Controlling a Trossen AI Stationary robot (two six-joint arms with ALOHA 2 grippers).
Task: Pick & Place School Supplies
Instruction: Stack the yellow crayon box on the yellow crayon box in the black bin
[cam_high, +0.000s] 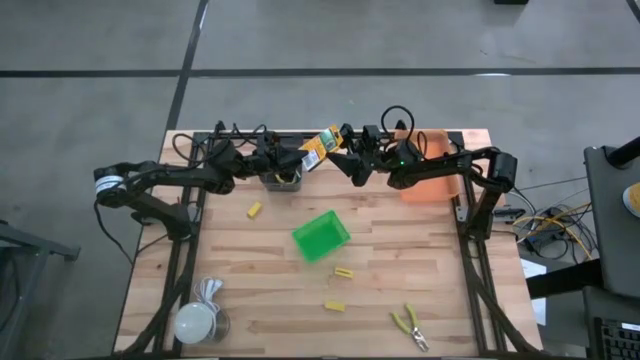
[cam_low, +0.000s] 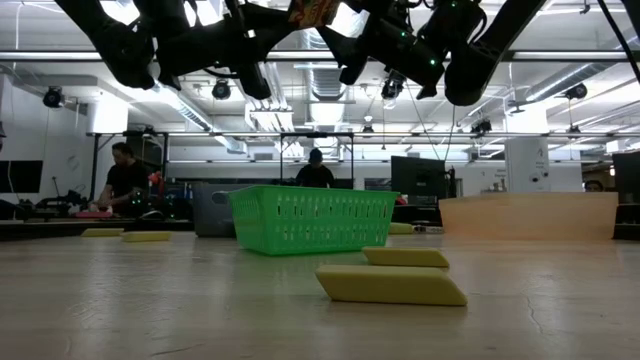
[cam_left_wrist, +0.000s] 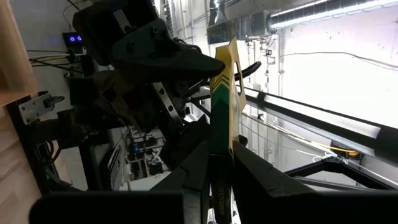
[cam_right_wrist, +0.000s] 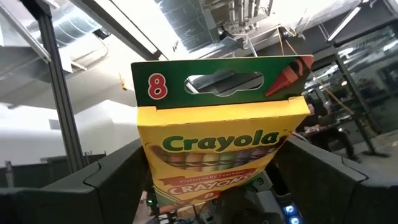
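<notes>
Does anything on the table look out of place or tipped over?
Yes: the green basket sits askew mid-table, turned at an angle to the table edges. Yellow blocks and the pliers lie scattered around it.

Premises: an open industrial robotics lab. Exposed ceiling ducts (cam_low: 330, 70) and strip lighting run overhead; the concrete floor (cam_high: 400, 35) carries painted lines. Workstations with monitors (cam_low: 420, 178) stand beyond the wooden surface (cam_high: 380, 300), with persons (cam_low: 125, 175) seated there.

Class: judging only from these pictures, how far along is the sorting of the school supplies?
Done: some yellow items visibly binned. In hand: the left gripper pinches the crayon box between the arms, facing the open right gripper. Left: the yellow blocks and pliers lie on the table.
</notes>
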